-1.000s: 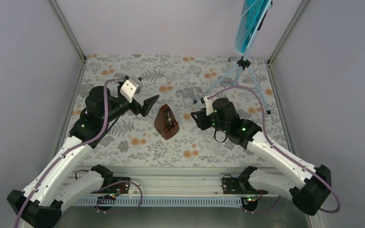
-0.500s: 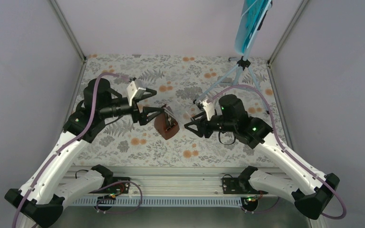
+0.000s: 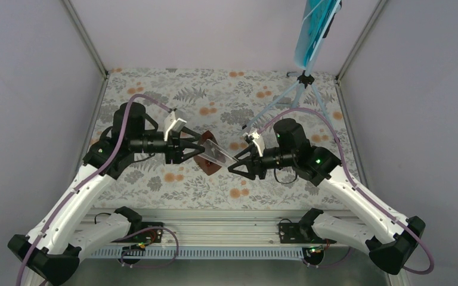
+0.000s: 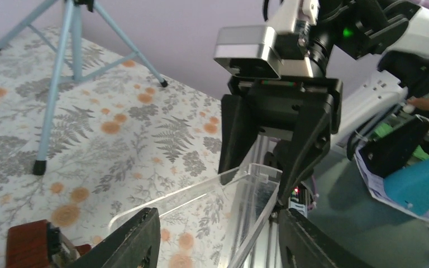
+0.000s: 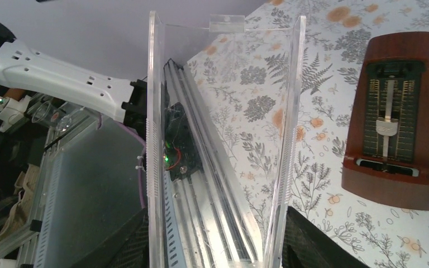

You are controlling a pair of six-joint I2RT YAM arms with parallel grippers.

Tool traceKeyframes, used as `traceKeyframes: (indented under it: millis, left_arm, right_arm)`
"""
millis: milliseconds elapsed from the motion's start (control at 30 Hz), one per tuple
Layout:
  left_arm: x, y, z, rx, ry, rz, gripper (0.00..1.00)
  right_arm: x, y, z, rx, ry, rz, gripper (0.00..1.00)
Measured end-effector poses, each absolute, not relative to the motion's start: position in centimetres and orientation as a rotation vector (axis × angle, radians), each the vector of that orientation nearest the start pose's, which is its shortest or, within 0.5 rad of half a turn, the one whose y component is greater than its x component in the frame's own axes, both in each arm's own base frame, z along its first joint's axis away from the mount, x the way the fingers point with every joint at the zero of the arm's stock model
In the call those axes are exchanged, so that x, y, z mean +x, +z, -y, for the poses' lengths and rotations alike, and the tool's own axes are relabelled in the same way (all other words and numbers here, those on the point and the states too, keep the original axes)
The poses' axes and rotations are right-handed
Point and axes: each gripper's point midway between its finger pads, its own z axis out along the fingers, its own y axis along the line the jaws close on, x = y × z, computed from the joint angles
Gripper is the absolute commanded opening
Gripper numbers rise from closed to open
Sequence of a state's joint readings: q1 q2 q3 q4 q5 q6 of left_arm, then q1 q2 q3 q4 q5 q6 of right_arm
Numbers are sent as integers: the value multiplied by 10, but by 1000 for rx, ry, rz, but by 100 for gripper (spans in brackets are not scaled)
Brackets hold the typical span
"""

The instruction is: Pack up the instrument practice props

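Note:
A reddish-brown pyramid metronome (image 3: 206,163) (image 5: 394,117) (image 4: 31,245) lies on the flowered mat. Above it hangs its clear plastic cover (image 3: 217,153) (image 5: 223,128) (image 4: 201,206), held at a slant between the two arms. My right gripper (image 3: 234,164) (image 5: 223,245) is shut on one end. At the other end my left gripper (image 3: 199,146) (image 4: 218,237) is closing on one side wall. The pale blue music stand (image 3: 302,81) (image 4: 61,72) stands on its tripod at the back right. It carries the teal sheet of music (image 3: 313,27).
A metal rail (image 3: 226,218) runs along the near edge between the arm bases. Grey walls and frame posts (image 3: 86,39) close in the sides and back. A blue object and papers (image 4: 419,184) lie off the table.
My left arm has come mainly towards the front, and its jaws have narrowed round the cover's free end. The right gripper has turned to point left with the cover over the metronome.

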State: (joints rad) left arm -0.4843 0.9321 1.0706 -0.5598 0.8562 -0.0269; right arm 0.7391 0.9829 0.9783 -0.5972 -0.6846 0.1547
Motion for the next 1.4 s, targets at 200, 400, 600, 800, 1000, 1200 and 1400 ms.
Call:
traceKeyframes:
  millis: [200,400,600,800,1000,1200,1400]
  left_arm:
    - [163,331,243,1041,-1280,-1785,39]
    - [158,322,244,1055,-1323,-1822,39]
    - [157,302,244,1045,-1348,-1873,39]
    - [157,283,244,1023,-1359,-1915,40]
    - [166,272,240,943,-1301,-1929,55]
    - [190,253,230,796,-1153,-1990,67]
    - [229,262,215,684,-905,-1999,68]
  right_arm:
    - [136,278,-277,-1075,1263,-2016,51]
    - [136,283,-278,-1085,1275,-1995,50]
    - [137,282,-279,-1084,1272,-1997,49]
    - [141,273,-282,-1081,1270,-1997,49]
    - [150,234,-282,-1048,1215,-2070,55]
    - [163,173,-271,-906,1057,-2282,62]
    - [151,118,-254,-732,892,-2519,59]
